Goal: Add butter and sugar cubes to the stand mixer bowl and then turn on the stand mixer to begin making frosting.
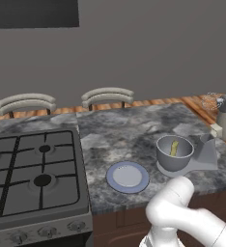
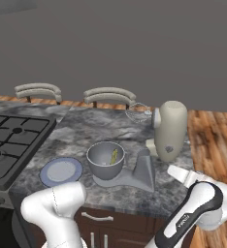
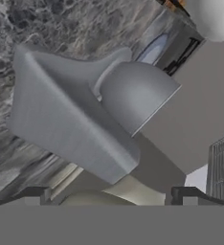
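You have one butter stick (image 1: 174,148) lying inside the one mixer bowl (image 1: 174,154), right of centre on the table (image 1: 129,132), with one blue-rimmed plate (image 1: 127,176) lower left of it. The right base view shows the whole stand mixer (image 2: 170,130), cropped at the left view's right edge. The hand view shows the fingers (image 3: 111,197) spread wide, holding nothing, below the grey column.

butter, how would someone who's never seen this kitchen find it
Start at the marbled grey counter right of the stove. On it the stand mixer bowl, deep grey metal, sits on the stand mixer base. The butter is the thin yellow stick leaning inside it; the blue-rimmed plate beside is bare.
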You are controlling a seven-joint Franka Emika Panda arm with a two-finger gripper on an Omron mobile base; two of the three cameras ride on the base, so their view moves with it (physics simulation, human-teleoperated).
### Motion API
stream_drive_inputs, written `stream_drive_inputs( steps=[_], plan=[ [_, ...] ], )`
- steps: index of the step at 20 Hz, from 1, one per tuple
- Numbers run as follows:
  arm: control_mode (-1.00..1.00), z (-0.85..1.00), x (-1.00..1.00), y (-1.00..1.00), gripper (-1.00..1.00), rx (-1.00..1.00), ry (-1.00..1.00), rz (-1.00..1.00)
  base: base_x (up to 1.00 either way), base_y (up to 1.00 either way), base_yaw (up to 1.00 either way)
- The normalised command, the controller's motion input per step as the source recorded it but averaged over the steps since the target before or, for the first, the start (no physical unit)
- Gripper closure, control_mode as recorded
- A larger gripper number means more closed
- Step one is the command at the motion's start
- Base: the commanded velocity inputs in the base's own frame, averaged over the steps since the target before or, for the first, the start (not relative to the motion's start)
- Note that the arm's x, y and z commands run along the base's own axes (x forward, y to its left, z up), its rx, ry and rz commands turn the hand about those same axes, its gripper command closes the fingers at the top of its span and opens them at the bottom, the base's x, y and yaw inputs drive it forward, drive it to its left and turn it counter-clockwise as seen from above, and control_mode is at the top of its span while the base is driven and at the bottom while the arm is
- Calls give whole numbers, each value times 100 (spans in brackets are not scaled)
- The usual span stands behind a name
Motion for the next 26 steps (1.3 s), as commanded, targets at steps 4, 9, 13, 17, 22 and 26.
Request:
stream_drive_inputs(
  steps=[4,9,13,17,22,26],
  plan=[
    [-100,-15,20,-2,-100,0,-31,11,0,0,0],
    [-100,-27,22,-19,-100,-1,-20,2,0,0,0],
    [-100,-28,31,-12,-100,-5,-9,-5,0,0,0],
    [-100,-34,40,-1,-100,-7,-7,-10,0,0,0],
    [-100,-13,36,0,-100,-6,-7,-7,0,0,0],
    [-100,12,12,3,-100,-2,-14,0,0,0,0]
  ],
)
